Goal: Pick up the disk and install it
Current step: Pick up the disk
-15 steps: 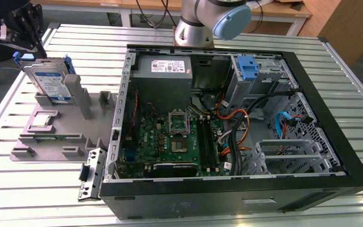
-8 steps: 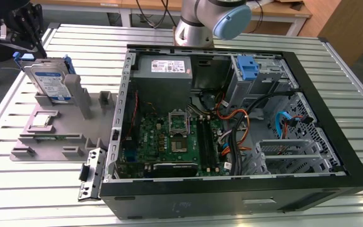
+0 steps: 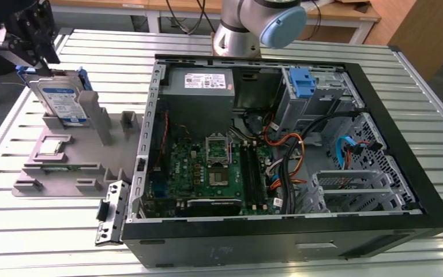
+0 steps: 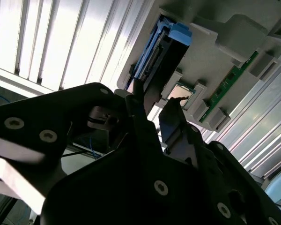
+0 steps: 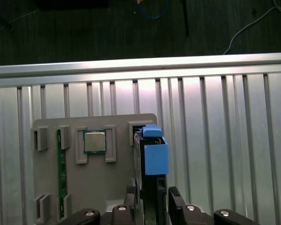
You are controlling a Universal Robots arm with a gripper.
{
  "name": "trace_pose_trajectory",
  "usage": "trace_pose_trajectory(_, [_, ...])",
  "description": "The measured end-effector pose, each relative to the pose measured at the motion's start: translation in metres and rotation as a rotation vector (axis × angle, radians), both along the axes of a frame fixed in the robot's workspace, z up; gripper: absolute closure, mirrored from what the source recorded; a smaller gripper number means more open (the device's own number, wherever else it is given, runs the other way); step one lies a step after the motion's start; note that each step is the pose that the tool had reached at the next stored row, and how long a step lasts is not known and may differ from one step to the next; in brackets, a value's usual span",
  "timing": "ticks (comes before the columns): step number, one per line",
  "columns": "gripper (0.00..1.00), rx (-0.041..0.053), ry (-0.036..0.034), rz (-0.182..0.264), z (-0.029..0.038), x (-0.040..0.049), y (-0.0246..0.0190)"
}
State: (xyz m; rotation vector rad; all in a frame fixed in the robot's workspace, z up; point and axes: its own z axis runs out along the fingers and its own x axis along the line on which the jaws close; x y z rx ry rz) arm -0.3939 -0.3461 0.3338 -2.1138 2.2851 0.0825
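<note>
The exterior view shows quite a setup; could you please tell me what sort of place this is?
Probably a robotics lab or workshop bench for computer assembly: a robot arm stands beside an open computer case on a slatted metal table, and a grey fixture holds the disk upright.

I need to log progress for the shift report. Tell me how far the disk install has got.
Nothing looks done yet: the disk stands upright in the gray holder tray, outside the open computer case. In hand: the claw hangs open just above the disk's top edge, not gripping it. Left: the pickup and seating the disk in the case.
</note>
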Motion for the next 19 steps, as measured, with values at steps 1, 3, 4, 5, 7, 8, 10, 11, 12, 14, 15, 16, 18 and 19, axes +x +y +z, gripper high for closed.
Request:
trace_pose_trajectory(1, [0.59, 0.0, 0.0, 0.0, 0.0, 0.0, 0.0])
trace_pose_trajectory(3, [0.53, 0.0, 0.0, 0.0, 0.0001, 0.0, 0.0])
trace_pose_trajectory(4, [0.53, 0.0, 0.0, 0.0, 0.0001, 0.0, 0.0])
trace_pose_trajectory(5, [0.47, 0.0, 0.0, 0.0, 0.0001, 0.0, 0.0])
trace_pose_trajectory(7, [0.47, 0.0, 0.0, 0.0, 0.0001, 0.0, 0.0])
trace_pose_trajectory(8, [0.47, -0.0001, 0.0001, 0.0, -0.0001, 0.0, 0.0])
trace_pose_trajectory(10, [0.47, 0.0, 0.0, 0.0, -0.0015, 0.0, 0.0])
trace_pose_trajectory(11, [0.47, 0.0001, -0.0001, 0.0, -0.0026, 0.0, 0.0])
trace_pose_trajectory(12, [0.47, 0.0, -0.0001, 0.0, -0.0038, 0.0, 0.0])
trace_pose_trajectory(14, [0.47, 0.0, -0.0004, 0.0, -0.0067, 0.0, 0.0])
trace_pose_trajectory(15, [0.47, 0.0, -0.0006, 0.0, -0.0082, 0.0, 0.0])
trace_pose_trajectory(16, [0.47, 0.0, -0.0006, 0.0, -0.0095, 0.0, 0.0])
trace_pose_trajectory(18, [0.47, 0.0, -0.0007, 0.0, -0.0122, 0.0, 0.0])
trace_pose_trajectory(19, [0.47, 0.0001, -0.0008, 0.0, -0.0136, 0.0, 0.0])
